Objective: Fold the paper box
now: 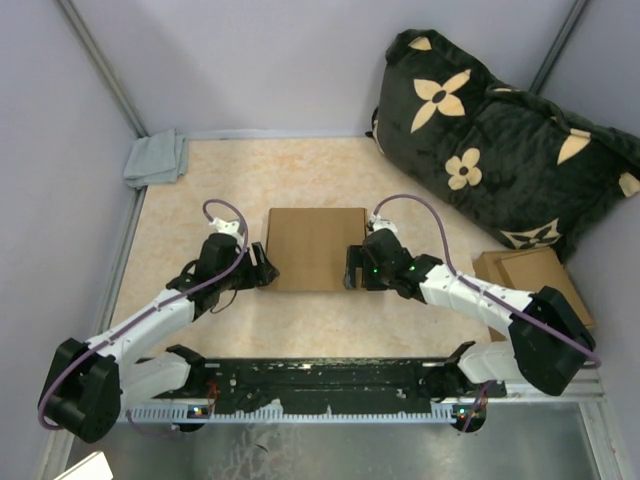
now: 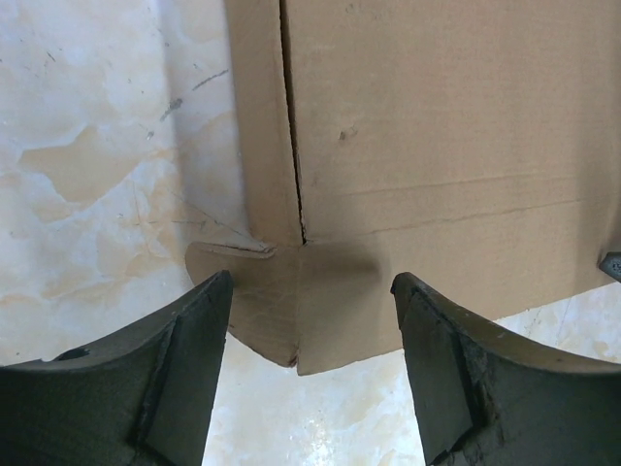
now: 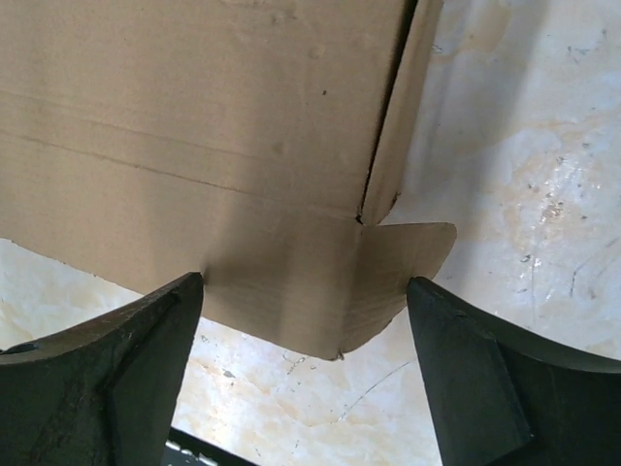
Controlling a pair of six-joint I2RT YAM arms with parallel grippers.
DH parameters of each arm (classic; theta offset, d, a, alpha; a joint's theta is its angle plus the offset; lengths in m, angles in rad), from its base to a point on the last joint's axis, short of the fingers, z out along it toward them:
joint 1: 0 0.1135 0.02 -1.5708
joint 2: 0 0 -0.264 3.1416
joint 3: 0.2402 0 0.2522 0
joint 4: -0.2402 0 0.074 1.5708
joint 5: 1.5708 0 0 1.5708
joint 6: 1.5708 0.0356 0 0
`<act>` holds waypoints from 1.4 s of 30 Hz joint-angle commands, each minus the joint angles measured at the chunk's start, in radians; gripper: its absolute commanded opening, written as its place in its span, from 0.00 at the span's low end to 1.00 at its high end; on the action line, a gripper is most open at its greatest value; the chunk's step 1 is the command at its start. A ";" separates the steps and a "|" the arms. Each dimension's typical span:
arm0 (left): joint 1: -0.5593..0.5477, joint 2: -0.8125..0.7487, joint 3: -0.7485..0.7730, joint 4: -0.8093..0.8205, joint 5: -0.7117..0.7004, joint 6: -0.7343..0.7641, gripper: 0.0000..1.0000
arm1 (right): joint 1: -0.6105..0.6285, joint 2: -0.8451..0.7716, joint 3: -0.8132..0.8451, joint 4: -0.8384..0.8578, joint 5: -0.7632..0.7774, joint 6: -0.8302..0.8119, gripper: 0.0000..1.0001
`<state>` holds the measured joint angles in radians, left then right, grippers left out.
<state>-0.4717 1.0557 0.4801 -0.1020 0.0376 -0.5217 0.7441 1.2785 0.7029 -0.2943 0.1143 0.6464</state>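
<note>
I see paper box (image 1: 316, 248) on table (image 1: 180, 215) between my arms | left gripper (image 2: 310, 320) open at near-left corner, right gripper (image 3: 306, 311) open at near-right | looks mostly folded; corner tabs (image 3: 412, 248) untucked, I judge

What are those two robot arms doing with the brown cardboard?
They are working on folding a paper box that lies on the table. The left gripper is at the box's near left corner and the right gripper is at its near right corner. Both are open, with jaws spread wide at the corners and nothing clamped yet.
</note>
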 commanded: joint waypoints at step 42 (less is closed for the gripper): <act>-0.018 -0.063 0.081 -0.127 0.200 -0.021 0.65 | 0.031 -0.003 0.099 -0.028 -0.043 -0.051 0.72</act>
<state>-0.4828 0.9924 0.5304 -0.2352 0.1886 -0.5312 0.7635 1.2930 0.7429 -0.3344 0.0666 0.6086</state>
